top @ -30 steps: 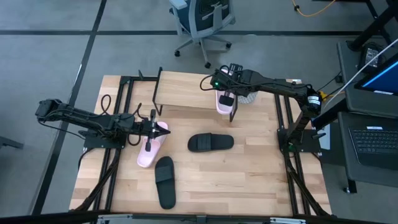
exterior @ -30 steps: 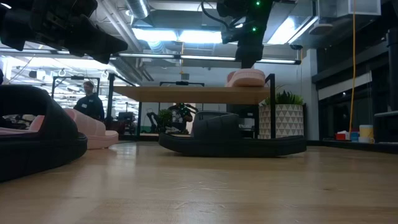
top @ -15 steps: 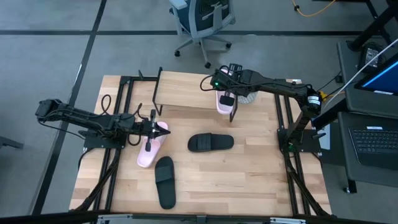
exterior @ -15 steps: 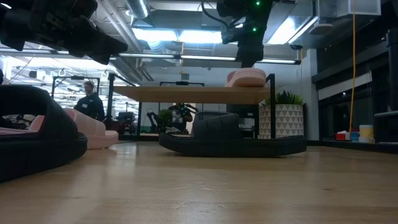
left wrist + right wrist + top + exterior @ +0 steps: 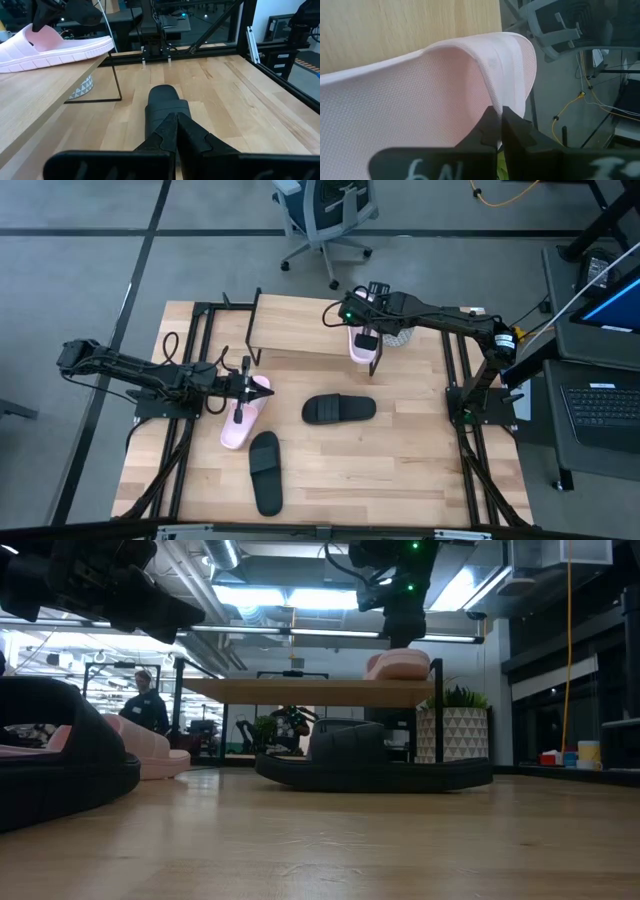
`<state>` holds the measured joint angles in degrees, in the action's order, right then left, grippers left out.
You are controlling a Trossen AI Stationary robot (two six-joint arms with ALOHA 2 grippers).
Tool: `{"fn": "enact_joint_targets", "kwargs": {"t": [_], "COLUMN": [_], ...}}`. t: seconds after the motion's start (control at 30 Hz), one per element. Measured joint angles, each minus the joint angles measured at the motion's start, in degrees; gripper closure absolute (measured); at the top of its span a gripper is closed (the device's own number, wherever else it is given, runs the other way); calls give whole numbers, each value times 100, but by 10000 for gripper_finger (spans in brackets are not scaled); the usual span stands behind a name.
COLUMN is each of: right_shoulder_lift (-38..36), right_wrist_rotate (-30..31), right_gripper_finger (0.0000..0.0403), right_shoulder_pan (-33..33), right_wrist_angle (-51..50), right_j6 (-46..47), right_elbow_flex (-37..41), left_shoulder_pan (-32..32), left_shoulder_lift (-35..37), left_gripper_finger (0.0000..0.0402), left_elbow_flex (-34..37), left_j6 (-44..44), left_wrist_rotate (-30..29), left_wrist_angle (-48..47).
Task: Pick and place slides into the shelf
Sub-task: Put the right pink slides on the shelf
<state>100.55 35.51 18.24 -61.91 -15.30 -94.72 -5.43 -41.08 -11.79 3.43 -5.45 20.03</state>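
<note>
The right gripper [image 5: 361, 338] is pinching the strap of a pale pink slide sandal [image 5: 358, 346] lying on the low wooden-topped shelf [image 5: 300, 328] near its right edge, long axis running front-to-back, while the left gripper [image 5: 246, 392] is hovering clenched over another pink slide [image 5: 240, 423].

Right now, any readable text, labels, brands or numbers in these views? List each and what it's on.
None fully readable.
White handwritten marks on the right gripper body, bottom of the right wrist view: cut off by the picture's edge, can't be read.
Pink slide held there: faint embossed mark on its strap, too faint to read.
Laptop screen beside the table: too small to read.
</note>
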Motion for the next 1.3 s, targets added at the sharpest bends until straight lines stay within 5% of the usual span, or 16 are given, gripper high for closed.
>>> {"fn": "enact_joint_targets", "kwargs": {"t": [1.3], "right_shoulder_lift": [0], "right_wrist_rotate": [-2], "right_gripper_finger": [364], "right_shoulder_pan": [0], "right_wrist_angle": [-258], "right_j6": [280], "right_elbow_flex": [-4], "left_shoulder_pan": [-1], "left_shoulder_lift": [0], "left_gripper_finger": [401], "left_elbow_flex": [0], "left_j6": [-29], "left_wrist_rotate": [0], "left_wrist_angle": [-5]}}
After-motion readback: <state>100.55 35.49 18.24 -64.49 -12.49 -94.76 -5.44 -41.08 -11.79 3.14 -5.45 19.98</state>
